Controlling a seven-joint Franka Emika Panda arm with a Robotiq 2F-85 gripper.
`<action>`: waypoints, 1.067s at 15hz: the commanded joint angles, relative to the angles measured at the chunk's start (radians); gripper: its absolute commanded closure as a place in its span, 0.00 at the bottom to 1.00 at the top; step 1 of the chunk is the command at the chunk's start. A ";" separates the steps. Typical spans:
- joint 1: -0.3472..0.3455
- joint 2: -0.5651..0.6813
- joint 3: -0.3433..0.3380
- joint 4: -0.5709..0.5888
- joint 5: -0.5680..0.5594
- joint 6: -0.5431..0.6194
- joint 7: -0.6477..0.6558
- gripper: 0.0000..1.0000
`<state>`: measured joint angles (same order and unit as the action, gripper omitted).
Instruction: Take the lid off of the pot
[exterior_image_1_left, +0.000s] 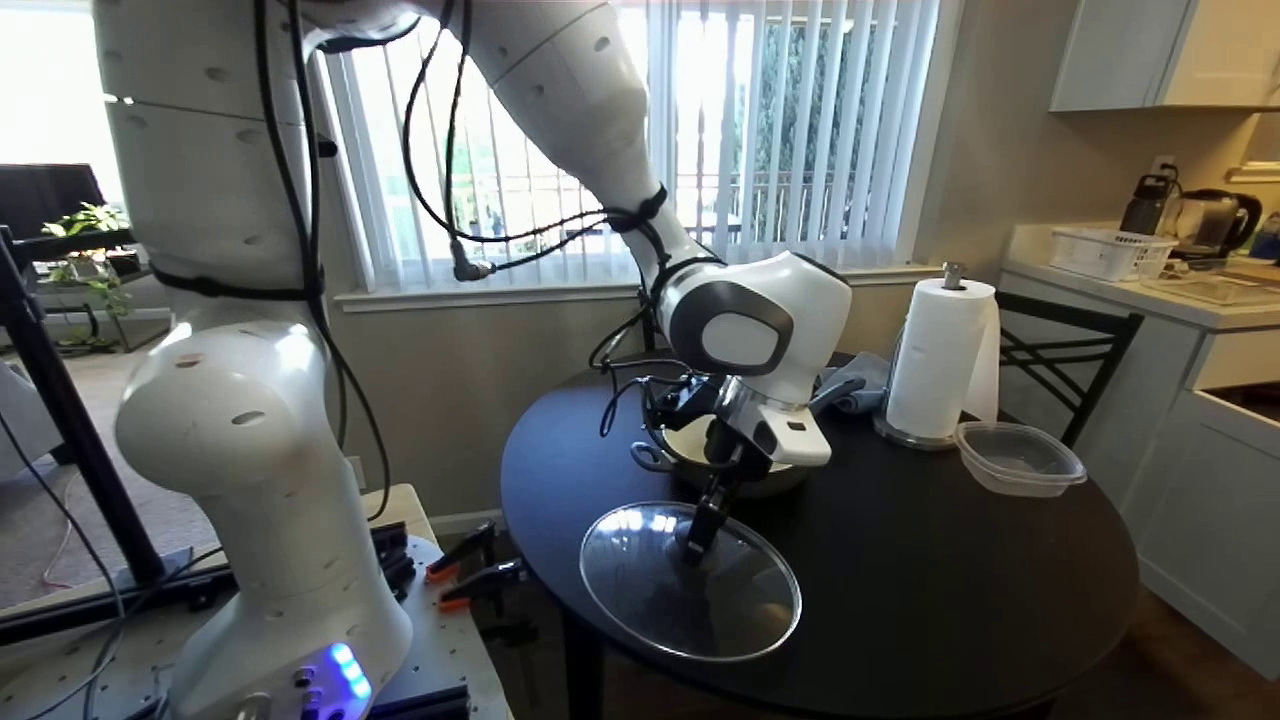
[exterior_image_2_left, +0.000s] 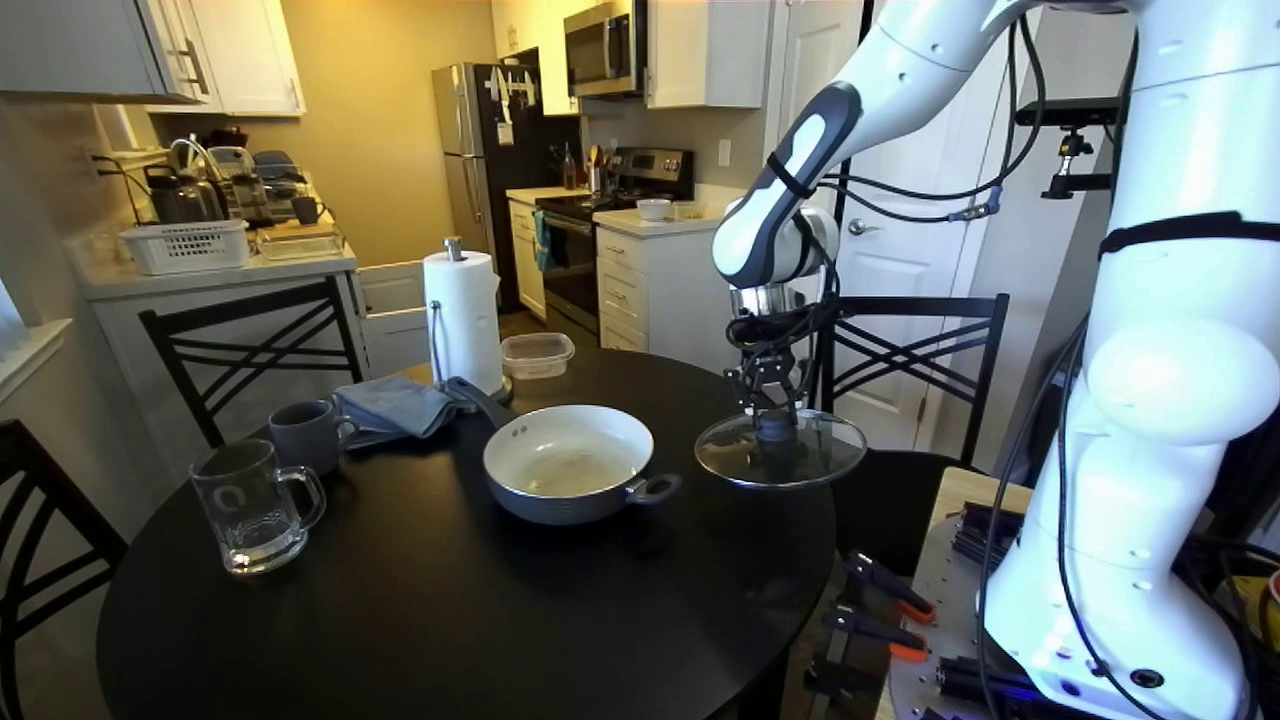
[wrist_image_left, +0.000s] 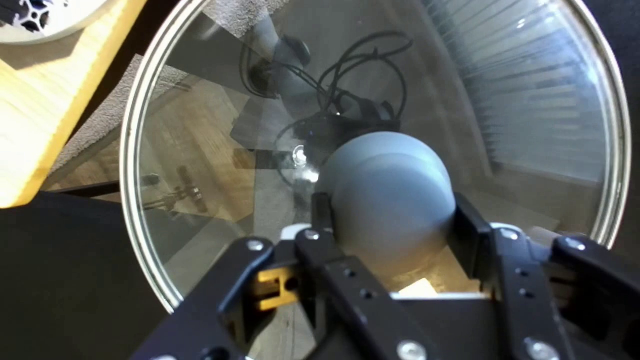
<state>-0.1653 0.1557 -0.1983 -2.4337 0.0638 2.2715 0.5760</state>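
In an exterior view: pot (exterior_image_2_left: 568, 470) uncovered mid-frame, lid (exterior_image_2_left: 785, 462) off rightward | fingers (wrist_image_left: 470, 235) clamped on its knob (wrist_image_left: 392, 200) — surest hold, we judge (lid looks slick)

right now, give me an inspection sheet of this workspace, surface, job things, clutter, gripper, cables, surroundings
Surface: dark round table; bluish sheen on part of it in an exterior view.
Job's things: lid off the pot and apart from it; pot upright, open, pale inside.
Clutter: glass mug, grey mug, cloth, paper-towel roll, plastic container, all on the table.
Grippers: one gripper, closed on the lid's knob.
Cables: black cables strapped to the arm; loose loops hang near the gripper.
Surroundings: black chairs, window blinds, fridge.
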 joint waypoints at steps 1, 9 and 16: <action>0.022 0.087 -0.014 0.090 -0.028 -0.008 0.077 0.67; 0.076 0.258 -0.026 0.301 -0.030 -0.014 0.159 0.67; 0.079 0.339 -0.010 0.427 0.008 -0.005 0.149 0.67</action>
<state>-0.0963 0.4739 -0.2111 -2.0462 0.0536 2.2718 0.7172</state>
